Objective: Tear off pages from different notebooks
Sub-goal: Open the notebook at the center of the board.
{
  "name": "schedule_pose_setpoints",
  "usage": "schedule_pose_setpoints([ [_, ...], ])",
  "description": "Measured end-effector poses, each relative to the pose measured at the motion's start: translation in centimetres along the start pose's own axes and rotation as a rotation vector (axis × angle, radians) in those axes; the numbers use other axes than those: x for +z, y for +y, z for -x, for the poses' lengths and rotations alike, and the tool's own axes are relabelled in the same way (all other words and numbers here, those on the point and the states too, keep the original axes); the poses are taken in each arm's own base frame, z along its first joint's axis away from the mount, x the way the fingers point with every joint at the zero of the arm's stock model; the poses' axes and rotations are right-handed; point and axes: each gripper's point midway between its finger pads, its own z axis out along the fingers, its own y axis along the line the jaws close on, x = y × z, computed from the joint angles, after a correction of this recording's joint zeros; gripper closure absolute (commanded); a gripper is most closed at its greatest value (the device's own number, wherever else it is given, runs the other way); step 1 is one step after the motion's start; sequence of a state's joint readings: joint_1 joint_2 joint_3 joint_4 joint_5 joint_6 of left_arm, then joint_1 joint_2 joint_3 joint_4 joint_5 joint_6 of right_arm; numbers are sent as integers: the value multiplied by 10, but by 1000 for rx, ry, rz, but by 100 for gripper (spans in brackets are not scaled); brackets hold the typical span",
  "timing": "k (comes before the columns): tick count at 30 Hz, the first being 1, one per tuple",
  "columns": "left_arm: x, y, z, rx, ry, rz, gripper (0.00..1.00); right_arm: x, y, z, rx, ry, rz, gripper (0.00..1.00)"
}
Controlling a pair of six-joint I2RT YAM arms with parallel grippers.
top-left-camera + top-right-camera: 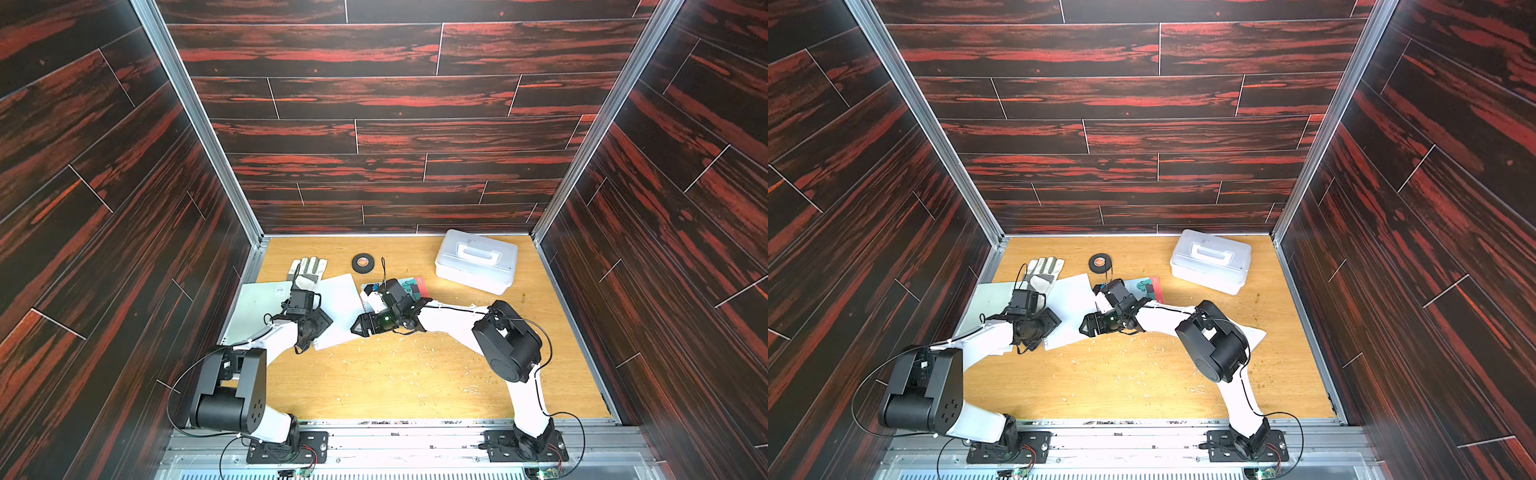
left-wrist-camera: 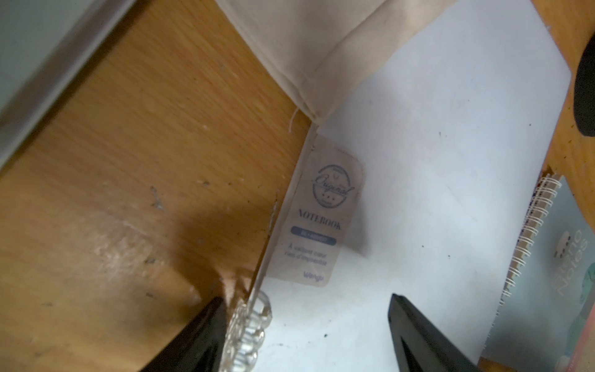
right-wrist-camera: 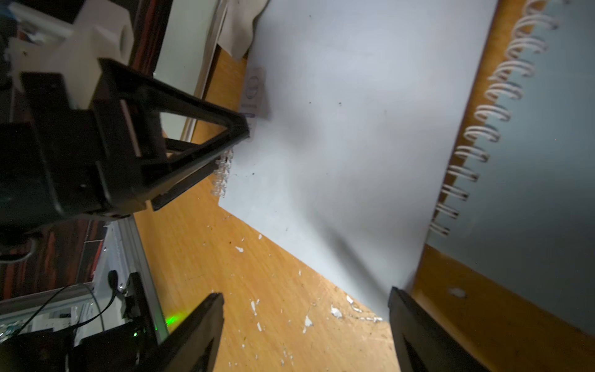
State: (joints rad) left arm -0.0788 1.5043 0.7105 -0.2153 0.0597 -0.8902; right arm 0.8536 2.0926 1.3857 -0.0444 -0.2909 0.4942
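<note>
Partly hidden under left arm (image 1: 278, 336), white notebook (image 1: 343, 299); left tool (image 2: 306, 298) and right tool (image 3: 306, 291) wide apart.

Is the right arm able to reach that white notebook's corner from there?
Probably yes: the right end effector, open, hovers beside the near corner of the white notebook, with nothing lying between them.

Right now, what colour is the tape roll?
The tape roll is black with an orange centre; a top view shows it best.
</note>
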Motion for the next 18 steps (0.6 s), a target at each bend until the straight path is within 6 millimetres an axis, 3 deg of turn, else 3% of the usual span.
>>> schedule_pose_setpoints([
  [7, 0, 0, 0, 0, 1, -1, 17, 10, -15, -4, 11, 14, -51, 16],
  [18, 1, -3, -1, 11, 9, -11, 17, 12, -9, -3, 8, 23, -12, 17],
])
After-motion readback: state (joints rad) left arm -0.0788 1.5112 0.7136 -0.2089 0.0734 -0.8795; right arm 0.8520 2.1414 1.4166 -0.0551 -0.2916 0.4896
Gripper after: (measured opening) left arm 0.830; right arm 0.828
